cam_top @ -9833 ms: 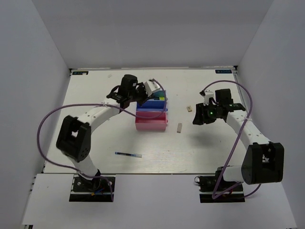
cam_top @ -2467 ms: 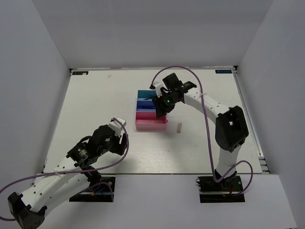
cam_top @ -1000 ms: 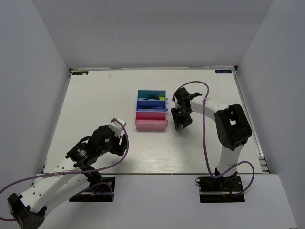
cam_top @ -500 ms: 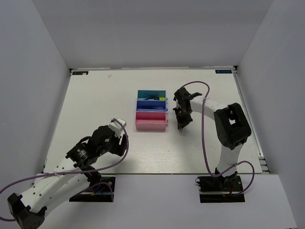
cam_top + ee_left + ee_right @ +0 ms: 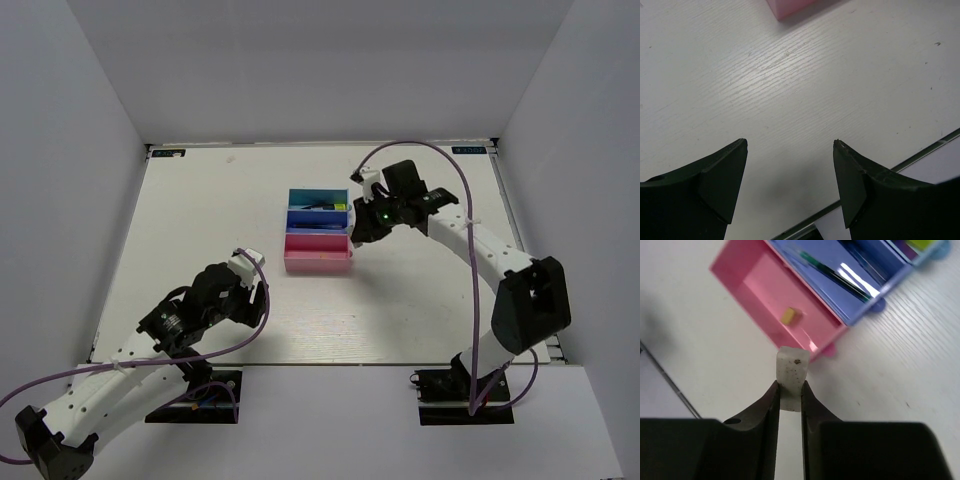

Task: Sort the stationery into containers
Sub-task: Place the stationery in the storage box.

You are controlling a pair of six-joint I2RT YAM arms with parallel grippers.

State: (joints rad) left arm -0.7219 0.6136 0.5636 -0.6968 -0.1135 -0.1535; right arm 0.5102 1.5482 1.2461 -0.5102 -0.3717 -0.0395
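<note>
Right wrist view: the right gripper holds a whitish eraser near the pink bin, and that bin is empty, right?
No. The right wrist view shows a small yellowish eraser lying in the pink bin. The right gripper does hold a whitish eraser near it.

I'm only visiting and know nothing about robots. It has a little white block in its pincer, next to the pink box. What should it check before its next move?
1. Grip: right pincer is shut on the whitish eraser. Ok.
2. Eraser over the pink bin: it sits just outside the bin's corner. Not ok.
3. Room in the bin: only one small yellowish eraser lies inside. Ok.
4. Left pincer out of the way: it is open over the table, away from the bins. Ok.
5. Clearance above the bin's rim: the eraser is held above it. Ok.
</note>
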